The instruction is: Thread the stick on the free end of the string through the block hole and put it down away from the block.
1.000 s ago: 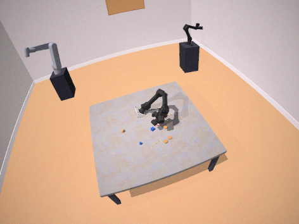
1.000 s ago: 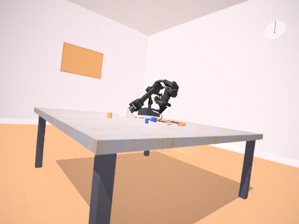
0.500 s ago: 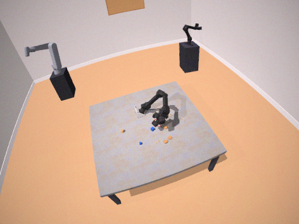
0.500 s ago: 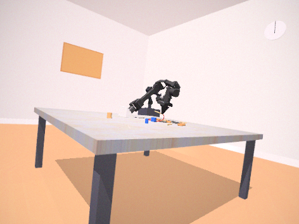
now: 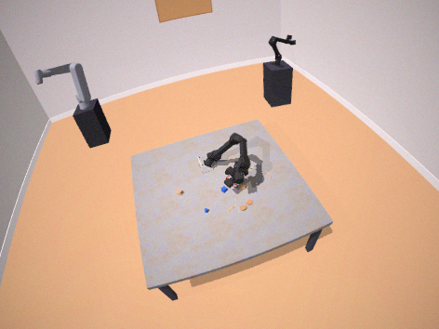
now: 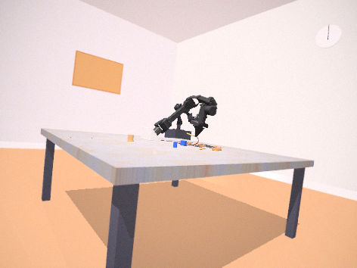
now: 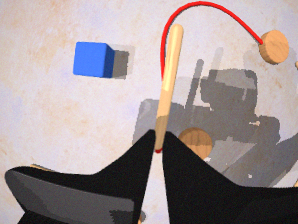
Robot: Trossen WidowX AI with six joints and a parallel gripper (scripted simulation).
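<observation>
My gripper (image 7: pixel 158 136) (image 6: pixel 197 135) is shut on one end of the thin wooden stick (image 7: pixel 172 55) (image 6: pixel 190 134), above the table. The stick points away from the fingertips. A red tip shows at its gripped end. The red string (image 7: pixel 201 3) (image 6: pixel 198 141) passes behind the stick and arcs to the round wooden button (image 7: pixel 274 47), which is on the table. A small wooden piece (image 5: pixel 179 191) (image 6: pixel 130 138) stands apart from the arm; it may be the block, but no hole is visible. In the top view the arm hides most of the stick.
A blue cube (image 7: pixel 92 60) (image 5: pixel 224 189) (image 6: pixel 183 143) lies near the gripper. Another small blue object (image 5: pixel 206 210) (image 6: pixel 175 144) lies farther off. A wooden disc (image 7: pixel 196 143) is partly behind a fingertip. Two discs (image 5: pixel 249 202) (image 5: pixel 243 207) and loose sticks (image 5: pixel 232 207) (image 5: pixel 268 175) lie on the table (image 5: pixel 186 246).
</observation>
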